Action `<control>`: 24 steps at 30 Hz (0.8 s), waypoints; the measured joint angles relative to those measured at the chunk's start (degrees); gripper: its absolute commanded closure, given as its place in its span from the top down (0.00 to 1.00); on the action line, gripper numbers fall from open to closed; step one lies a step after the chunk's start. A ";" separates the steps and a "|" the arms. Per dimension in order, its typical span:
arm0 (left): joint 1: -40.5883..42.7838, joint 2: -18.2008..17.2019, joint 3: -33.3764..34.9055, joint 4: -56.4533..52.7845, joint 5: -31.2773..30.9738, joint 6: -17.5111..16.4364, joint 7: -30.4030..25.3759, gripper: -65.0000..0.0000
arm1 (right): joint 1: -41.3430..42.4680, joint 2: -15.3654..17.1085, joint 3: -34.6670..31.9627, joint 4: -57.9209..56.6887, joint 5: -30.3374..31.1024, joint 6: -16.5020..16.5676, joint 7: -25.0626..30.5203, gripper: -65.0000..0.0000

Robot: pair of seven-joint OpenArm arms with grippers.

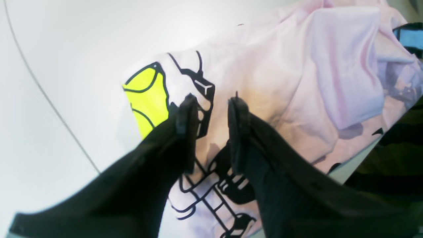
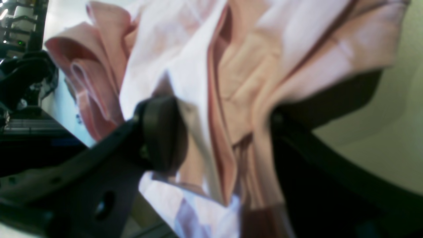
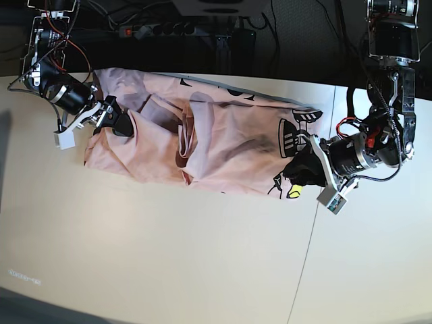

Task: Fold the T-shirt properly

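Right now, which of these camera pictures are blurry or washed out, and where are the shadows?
Right wrist view: soft and out of focus, the T-shirt folds smeared, the right claw a dark blur. Left wrist view: sharper on the print, but the table is glared white; the left claw throws a shadow on the cloth. Base view: clear and evenly lit, with dark creases mid-shirt.

Base view: high overhead, looking straight down on the whole counter (image 3: 202, 256) and both arms. Wrist views: close range, each sighting along its own gripper — all three share the T-shirt (image 3: 223, 145).
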 measured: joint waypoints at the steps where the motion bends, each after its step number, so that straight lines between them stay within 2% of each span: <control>1: 0.00 -0.07 0.00 0.00 0.02 0.02 -0.04 0.25 | 0.00 -0.11 0.00 0.00 -0.07 0.00 0.76 0.54; 3: 0.00 -0.17 0.00 0.00 0.04 0.00 -0.02 0.25 | 0.00 -0.28 -0.02 -0.02 -0.92 0.00 2.29 0.44; 7: 0.00 -0.20 0.00 0.00 0.00 0.00 -0.04 0.25 | 0.00 -0.37 -0.15 -0.31 -4.07 0.02 5.46 0.05; 8: 0.00 -0.17 0.00 0.00 0.02 0.00 -0.02 0.25 | 0.00 -0.39 -0.15 -0.33 -3.74 0.02 5.95 0.00; 10: 0.00 -0.20 0.00 0.00 0.02 0.00 -0.04 0.25 | -0.04 -0.39 -0.22 -0.33 -3.91 0.02 6.51 0.00; 15: 0.02 -0.17 -0.22 0.00 0.00 0.00 -0.02 0.25 | -0.02 -0.39 -0.11 -0.17 -10.12 0.02 10.14 0.00; 17: 0.00 -0.17 -1.57 0.00 -2.58 0.00 0.90 0.25 | 0.00 -0.11 0.70 -0.20 -10.73 0.02 10.62 0.00; 19: 0.00 -0.17 -3.58 0.00 -5.31 0.00 1.38 0.25 | 0.00 1.16 1.84 -0.20 -10.95 0.04 10.38 0.00; 24: 0.00 -0.70 -6.67 0.00 -5.81 0.02 2.38 0.25 | -0.15 6.23 8.04 -0.52 -14.84 0.04 9.46 0.00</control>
